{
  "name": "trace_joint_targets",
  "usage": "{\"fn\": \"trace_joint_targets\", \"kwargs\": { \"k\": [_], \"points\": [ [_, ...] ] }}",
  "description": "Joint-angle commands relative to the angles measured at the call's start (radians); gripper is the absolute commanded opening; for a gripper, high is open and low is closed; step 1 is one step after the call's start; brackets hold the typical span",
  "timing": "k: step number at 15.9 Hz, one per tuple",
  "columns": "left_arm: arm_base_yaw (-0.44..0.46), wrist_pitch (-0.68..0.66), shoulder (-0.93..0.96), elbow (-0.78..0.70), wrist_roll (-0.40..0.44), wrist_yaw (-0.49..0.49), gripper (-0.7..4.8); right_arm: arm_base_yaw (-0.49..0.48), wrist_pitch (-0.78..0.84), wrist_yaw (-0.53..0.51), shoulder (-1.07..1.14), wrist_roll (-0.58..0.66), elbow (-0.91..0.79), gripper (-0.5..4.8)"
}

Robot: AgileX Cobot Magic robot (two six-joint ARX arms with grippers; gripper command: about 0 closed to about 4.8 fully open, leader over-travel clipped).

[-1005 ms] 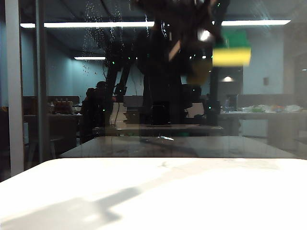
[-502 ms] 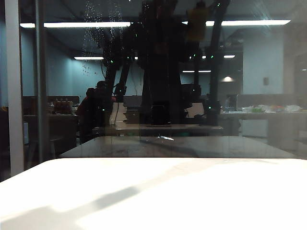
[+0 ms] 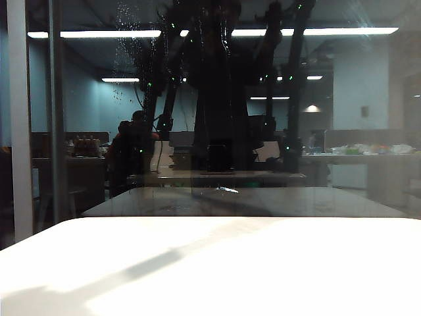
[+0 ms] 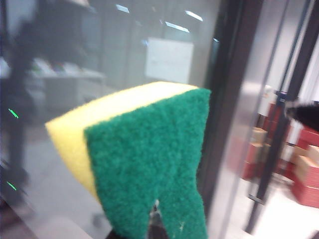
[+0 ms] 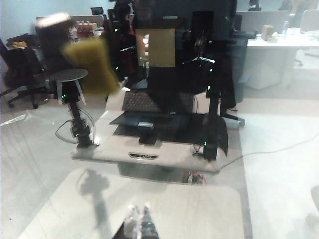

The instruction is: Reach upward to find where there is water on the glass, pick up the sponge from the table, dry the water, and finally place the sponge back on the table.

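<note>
A second ago the sponge [image 4: 149, 164] was showing yellow and green high in the exterior view; now it is sitting out of that frame. The left gripper [image 4: 155, 230] is clamping it narrowly, green face toward the wrist camera, near the glass [image 3: 368, 99]. Water [image 3: 128, 46] is streaking the pane's upper left, beside the grey frame bar [image 3: 18, 118]. The right gripper [image 5: 139, 221] is hovering above the table [image 3: 263, 270], fingertips together.
</note>
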Motion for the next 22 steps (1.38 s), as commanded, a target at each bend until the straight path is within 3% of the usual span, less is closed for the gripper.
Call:
{"fn": "trace_joint_targets", "kwargs": {
  "k": [1,3,12,22],
  "points": [
    [0.032,0.022,-0.004,0.047,0.05,-0.051,-0.06,0.0,0.015,0.002,-0.005,-0.003,0.005,-0.05],
    [0.071,0.096,-0.004,0.047,0.047,-0.067,-0.06,0.0,0.018,0.002,-0.005,-0.003,0.005,-0.05],
    [0.262,0.137,0.005,0.045,0.047,-0.068,-0.06,0.0,0.018,0.002,-0.005,-0.003,0.005,-0.05],
    [0.274,0.258,0.094,0.045,0.029,0.004,-0.06,0.0,0.013,0.002,-0.005,-0.003,0.004,-0.05]
  ]
}}
